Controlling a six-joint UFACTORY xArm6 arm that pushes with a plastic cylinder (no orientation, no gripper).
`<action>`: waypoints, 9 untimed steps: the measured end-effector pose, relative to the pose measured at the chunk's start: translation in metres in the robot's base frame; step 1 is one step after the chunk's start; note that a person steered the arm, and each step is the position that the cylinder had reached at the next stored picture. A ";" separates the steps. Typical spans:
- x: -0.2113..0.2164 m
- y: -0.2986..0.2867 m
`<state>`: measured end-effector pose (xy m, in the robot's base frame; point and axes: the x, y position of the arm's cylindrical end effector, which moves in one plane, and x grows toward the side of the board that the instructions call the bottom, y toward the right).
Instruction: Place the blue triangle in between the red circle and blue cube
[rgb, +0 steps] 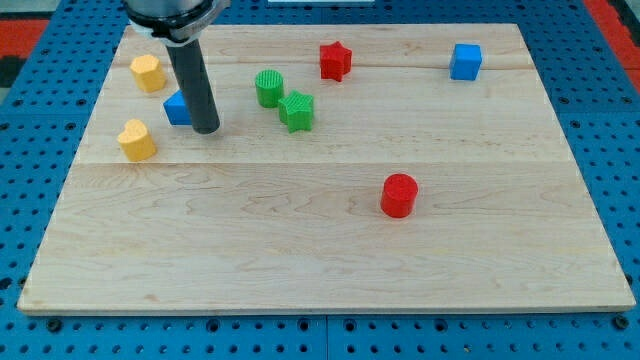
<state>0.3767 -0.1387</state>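
My tip (206, 129) touches the blue triangle (177, 108) at its 4 o'clock side; no claw exists here. Better go around to 10 o'clock, then push toward the gap between red circle (399, 195) and blue cube (465, 61).

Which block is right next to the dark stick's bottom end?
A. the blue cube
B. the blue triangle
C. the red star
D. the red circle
B: my tip sits just at the view's right of the blue triangle, which the rod partly hides, while the red circle, the blue cube and the red star all lie far off toward the view's right.
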 end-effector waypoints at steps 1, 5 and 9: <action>-0.030 0.019; -0.009 0.010; 0.063 0.033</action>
<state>0.4392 -0.1058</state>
